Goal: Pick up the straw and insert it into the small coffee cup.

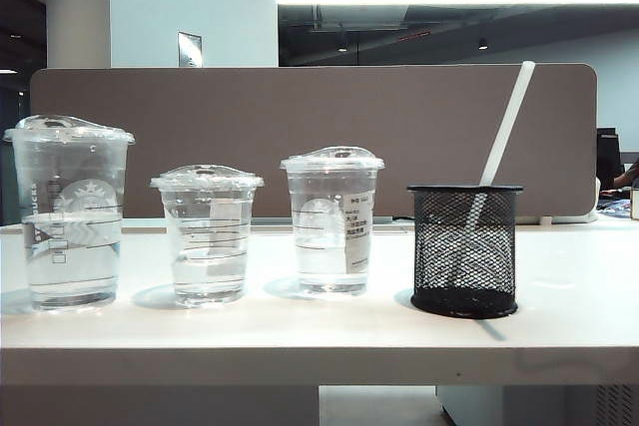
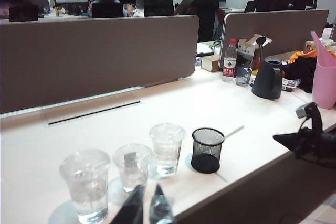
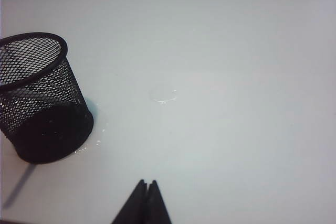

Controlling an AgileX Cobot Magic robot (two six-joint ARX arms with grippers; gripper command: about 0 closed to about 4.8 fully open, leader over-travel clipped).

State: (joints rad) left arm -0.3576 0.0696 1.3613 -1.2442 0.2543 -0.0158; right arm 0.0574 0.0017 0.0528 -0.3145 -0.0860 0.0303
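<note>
The straw (image 1: 506, 125), long and white, leans to the right out of a black mesh holder (image 1: 465, 249) at the right end of the row. The small coffee cup (image 1: 208, 236) is squat and clear with a domed lid, and stands second from the left. Neither gripper shows in the exterior view. In the left wrist view my left gripper (image 2: 149, 188) hovers near the table's front edge, before the small coffee cup (image 2: 132, 166), with its fingers shut and nothing in them. The straw (image 2: 234, 131) pokes from the holder (image 2: 207, 149). My right gripper (image 3: 147, 183) is shut and empty above bare table beside the holder (image 3: 43, 103).
A tall logo cup (image 1: 70, 212) stands at the far left, and a medium cup with a white label (image 1: 331, 221) stands between the small cup and the holder. All hold water. A grey partition (image 1: 300, 137) runs behind the row. My right gripper hovers at the table's edge.
</note>
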